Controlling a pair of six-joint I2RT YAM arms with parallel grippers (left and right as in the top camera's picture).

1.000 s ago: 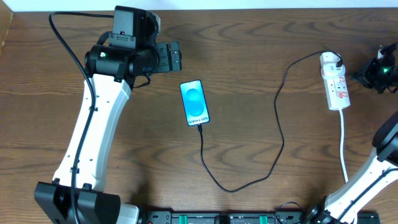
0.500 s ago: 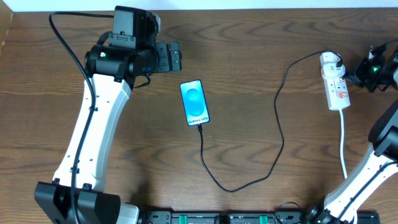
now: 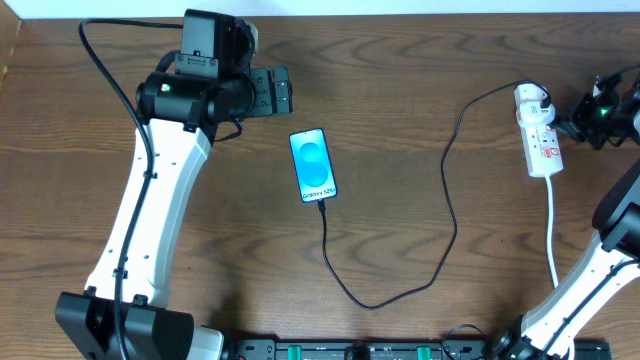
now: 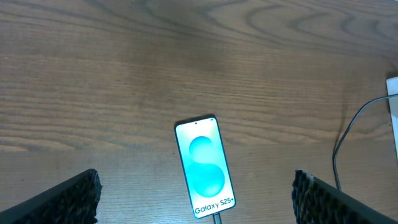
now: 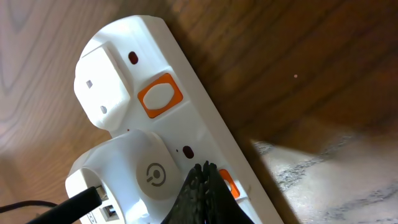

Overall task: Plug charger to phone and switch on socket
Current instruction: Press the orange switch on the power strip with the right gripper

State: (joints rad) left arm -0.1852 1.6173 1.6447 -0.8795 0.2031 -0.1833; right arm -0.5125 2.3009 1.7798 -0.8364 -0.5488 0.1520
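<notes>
A brown wooden table [image 3: 400, 110] with wavy lines has a white strip [image 3: 400, 6] along its far edge and a black bar [image 3: 350, 350] at its near edge.

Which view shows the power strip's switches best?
The right wrist view: the power strip fills the frame, one orange switch clear, a second partly behind the shut right tool. Overhead shows the whole power strip, switches only as red specks. The left wrist view catches at most a white sliver at its edge.

open table [image 3: 400, 100] round phone [image 3: 313, 165], charger [image 3: 323, 222] loop — obstacle
</notes>
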